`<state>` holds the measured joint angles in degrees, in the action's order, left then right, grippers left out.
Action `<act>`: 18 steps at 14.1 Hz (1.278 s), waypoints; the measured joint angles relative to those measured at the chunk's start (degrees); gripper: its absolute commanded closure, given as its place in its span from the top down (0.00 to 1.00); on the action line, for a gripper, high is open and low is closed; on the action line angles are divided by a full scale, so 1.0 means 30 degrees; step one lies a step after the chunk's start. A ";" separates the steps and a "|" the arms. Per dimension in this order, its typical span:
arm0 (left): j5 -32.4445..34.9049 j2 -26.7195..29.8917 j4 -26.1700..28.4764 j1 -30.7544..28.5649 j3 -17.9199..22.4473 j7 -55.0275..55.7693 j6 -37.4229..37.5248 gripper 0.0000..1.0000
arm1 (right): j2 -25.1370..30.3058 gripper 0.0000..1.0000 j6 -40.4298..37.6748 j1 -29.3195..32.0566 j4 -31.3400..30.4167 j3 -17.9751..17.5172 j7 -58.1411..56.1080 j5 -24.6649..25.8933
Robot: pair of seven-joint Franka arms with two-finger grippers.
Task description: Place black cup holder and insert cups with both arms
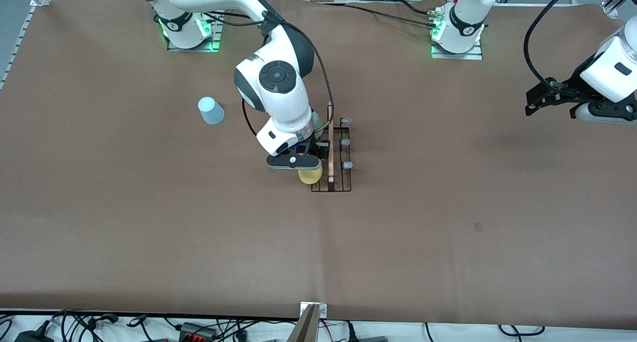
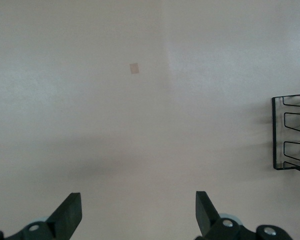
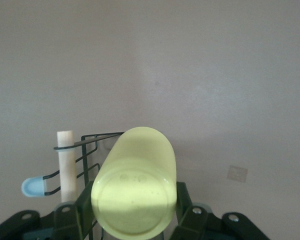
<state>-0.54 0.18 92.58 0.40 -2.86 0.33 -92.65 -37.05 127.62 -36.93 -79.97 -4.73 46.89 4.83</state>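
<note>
The black cup holder [image 1: 331, 155] stands mid-table, with a wooden rod handle and grey-blue prong tips. My right gripper [image 1: 303, 169] hangs over the holder's end nearer the front camera. It is shut on a yellow cup [image 1: 310, 176] held upside down. The right wrist view shows the yellow cup's [image 3: 135, 185] base between the fingers [image 3: 182, 202], with the holder [image 3: 65, 160] beside it. A mint green cup [image 1: 316, 119] peeks out by the right wrist, on the holder. A light blue cup [image 1: 211, 110] stands upside down toward the right arm's end. My left gripper [image 1: 531, 103] waits open and empty over the left arm's end; its wrist view shows the left gripper [image 2: 137, 212] over bare table.
Brown table cover with a small square patch [image 1: 478, 226], also in the left wrist view as a patch [image 2: 134, 68]. The holder's end [image 2: 274, 131] shows at that view's edge. Cables and a metal bracket [image 1: 313, 312] lie along the front edge.
</note>
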 measured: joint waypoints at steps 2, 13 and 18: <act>0.0000 0.0000 -0.0001 0.0000 0.0000 0.0000 0.0001 1.00 | -0.0424 0.23 0.0447 -0.0003 0.0001 0.0009 0.0000 0.0008; 0.0000 0.0000 -0.0001 0.0000 0.0000 0.0000 0.0008 1.00 | -0.0885 1.00 0.1320 0.0087 0.0390 0.0264 -0.0015 0.0038; 0.0000 0.0000 -0.0003 0.0000 -0.0001 0.0000 0.0008 1.00 | 0.1380 1.00 -0.2646 0.1857 0.0437 0.0366 -0.2017 0.0035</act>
<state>-0.54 0.18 92.57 0.40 -2.86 0.33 -92.62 -32.91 119.68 -31.36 -78.66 -3.63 40.84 4.94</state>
